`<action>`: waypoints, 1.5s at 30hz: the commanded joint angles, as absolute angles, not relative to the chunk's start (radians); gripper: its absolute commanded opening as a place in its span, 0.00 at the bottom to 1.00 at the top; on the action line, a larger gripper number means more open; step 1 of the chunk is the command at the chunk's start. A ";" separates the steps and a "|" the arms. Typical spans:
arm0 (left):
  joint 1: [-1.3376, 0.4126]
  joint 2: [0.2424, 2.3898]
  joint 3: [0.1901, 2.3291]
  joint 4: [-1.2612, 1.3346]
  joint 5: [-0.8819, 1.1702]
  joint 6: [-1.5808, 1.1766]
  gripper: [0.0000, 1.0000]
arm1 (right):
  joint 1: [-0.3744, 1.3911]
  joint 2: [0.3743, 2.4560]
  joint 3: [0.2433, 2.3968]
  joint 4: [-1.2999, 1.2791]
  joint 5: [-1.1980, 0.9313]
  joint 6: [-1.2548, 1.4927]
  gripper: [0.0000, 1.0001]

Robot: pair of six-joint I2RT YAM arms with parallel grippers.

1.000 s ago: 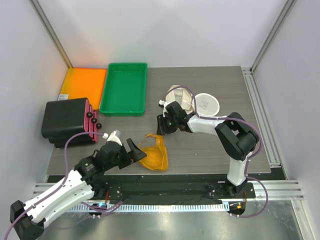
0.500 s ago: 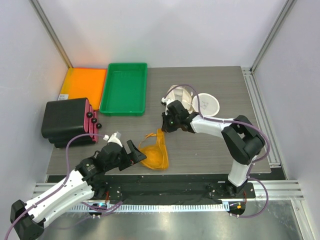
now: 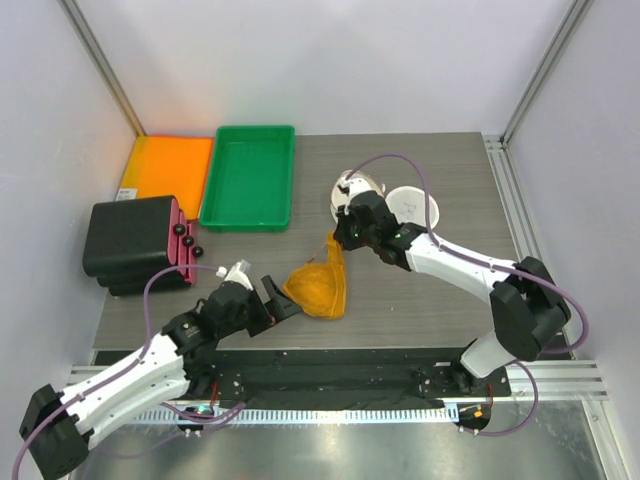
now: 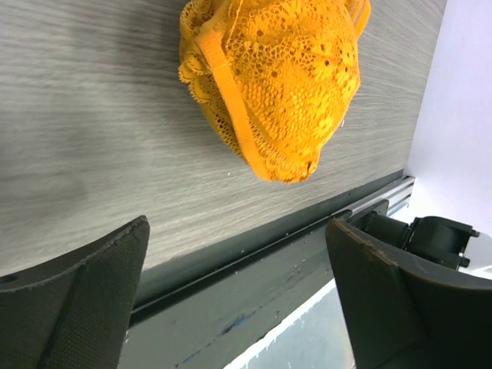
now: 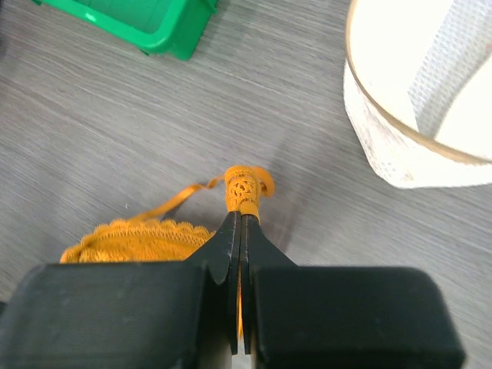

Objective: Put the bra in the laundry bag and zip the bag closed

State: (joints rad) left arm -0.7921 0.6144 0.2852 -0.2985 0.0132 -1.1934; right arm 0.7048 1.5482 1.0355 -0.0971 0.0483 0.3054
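The orange lace bra hangs bunched from my right gripper, which is shut on its upper end and holds it above the table. In the right wrist view the shut gripper pinches a fold of the bra, with lace below at the left. The cream mesh laundry bag lies open behind the gripper, its round lid panel flipped to the right; its rim shows in the right wrist view. My left gripper is open and empty just left of the bra.
A green tray and a flat orange tray stand at the back left. A black box with pink trim sits at the left edge. The table's front edge and rail run just under the left gripper.
My right gripper has lifted the bra and carried it up and back toward the bag; the bra now hangs bunched instead of lying flat. The left gripper has shifted slightly.
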 commanded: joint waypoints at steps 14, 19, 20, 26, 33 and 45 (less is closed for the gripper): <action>-0.795 0.870 0.337 -0.028 -0.063 -1.152 0.72 | 0.876 1.420 1.023 -0.181 -0.005 0.397 0.01; -0.796 0.890 0.370 -0.078 -0.104 -1.118 0.70 | 0.952 1.425 1.012 -0.149 0.037 0.526 0.01; -0.795 0.893 0.370 -0.081 -0.113 -1.115 0.68 | 0.956 1.424 0.991 -0.134 0.032 0.546 0.01; -0.796 0.891 0.359 -0.103 -0.140 -1.111 0.61 | 0.966 1.399 0.852 0.030 -0.050 0.647 0.01; -0.796 0.803 0.333 -0.173 -0.166 -1.100 0.63 | 0.969 1.374 0.747 0.153 -0.123 0.557 0.01; -0.795 0.727 0.428 -0.262 -0.115 -1.152 1.00 | 0.969 1.315 0.660 0.213 -0.167 0.399 0.04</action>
